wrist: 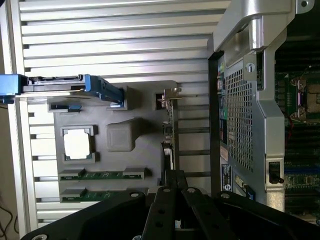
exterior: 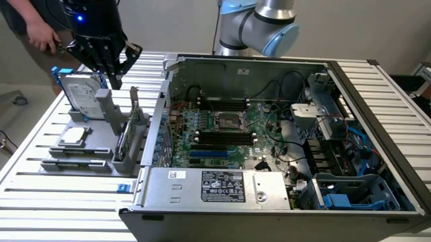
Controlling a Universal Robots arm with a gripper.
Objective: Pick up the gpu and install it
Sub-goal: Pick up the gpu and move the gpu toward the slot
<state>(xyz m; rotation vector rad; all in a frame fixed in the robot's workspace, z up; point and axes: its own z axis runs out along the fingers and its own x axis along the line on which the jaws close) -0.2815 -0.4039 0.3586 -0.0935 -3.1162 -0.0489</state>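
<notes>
So basically nothing's done on this one yet, as far as I can see. The gpu is parked on its edge in the grey holder on the worktop, just beside the open case on the exterior view's left. The metal bracket end points toward the back. In the wrist view you're looking right down on the gpu edge-on, a thin strip running along the holder next to the case wall. The gripper hangs over the back of the holder, near the bracket end of the card but above it and not touching anything. From the wrist view the gripper looks lined up over the card's edge, fingers together with nothing between them, so no grasp at all. The hard drive in its blue frame and the processor are in their own spots in the holder, untouched, and a couple of memory sticks lie in it too. Over on the motherboard I can't spot any card standing in the slots, so the install side is wide open. My read: early approach stage, with the pickup, the carry and the seating all left to do. There's also a person's hand behind the arm, well apart from the parts.
</notes>
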